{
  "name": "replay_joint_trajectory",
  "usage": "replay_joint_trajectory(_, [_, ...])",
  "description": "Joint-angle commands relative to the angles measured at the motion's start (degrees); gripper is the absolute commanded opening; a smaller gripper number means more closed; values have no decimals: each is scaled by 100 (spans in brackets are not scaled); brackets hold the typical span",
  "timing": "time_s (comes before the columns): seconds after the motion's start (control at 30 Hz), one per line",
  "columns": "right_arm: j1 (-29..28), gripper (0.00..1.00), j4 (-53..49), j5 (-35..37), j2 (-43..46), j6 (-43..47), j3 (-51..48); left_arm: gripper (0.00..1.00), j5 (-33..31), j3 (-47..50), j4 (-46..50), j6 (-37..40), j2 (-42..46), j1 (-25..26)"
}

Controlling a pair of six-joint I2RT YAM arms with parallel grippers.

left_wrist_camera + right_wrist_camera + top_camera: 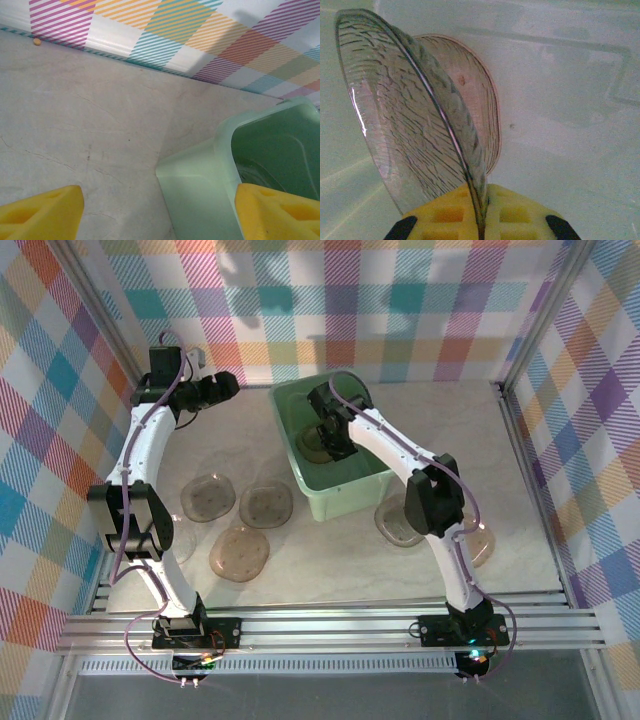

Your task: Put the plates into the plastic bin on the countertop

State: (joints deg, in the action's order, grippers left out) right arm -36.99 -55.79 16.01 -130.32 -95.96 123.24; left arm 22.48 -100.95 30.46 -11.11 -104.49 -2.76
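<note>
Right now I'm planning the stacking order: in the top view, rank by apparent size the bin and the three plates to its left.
1. plastic bin, clearly the largest.
2. left plate, middle plate and nearest plate: they look about equal, so I won't rank them.

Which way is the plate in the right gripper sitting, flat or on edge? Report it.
On edge: the right gripper pinches the plate by its rim, holding it edgewise, not flat, inside the plastic bin.

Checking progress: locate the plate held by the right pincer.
In the right wrist view, the plate stands on edge, clamped in the right pincer, inside the plastic bin, over a second plate.
</note>
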Motion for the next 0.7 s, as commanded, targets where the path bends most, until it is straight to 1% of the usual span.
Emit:
replay_joint_trajectory(0.0, [-71,0,-52,197,-192,-324,290,79,135,49,83,-14,-63,-69])
replay_joint_trajectory(0.23, [-80,0,-396,323,-797,-474,1097,79,43,23,263,125,-63,-101])
replay_joint_trajectory(0.5, [-114,0,-683,306,-1038,-714,1238,79,19,61,356,186,-2,-178])
replay_joint_trajectory(0.67, [-152,0,-512,336,-1183,-848,1246,79,46,97,347,189,42,-216])
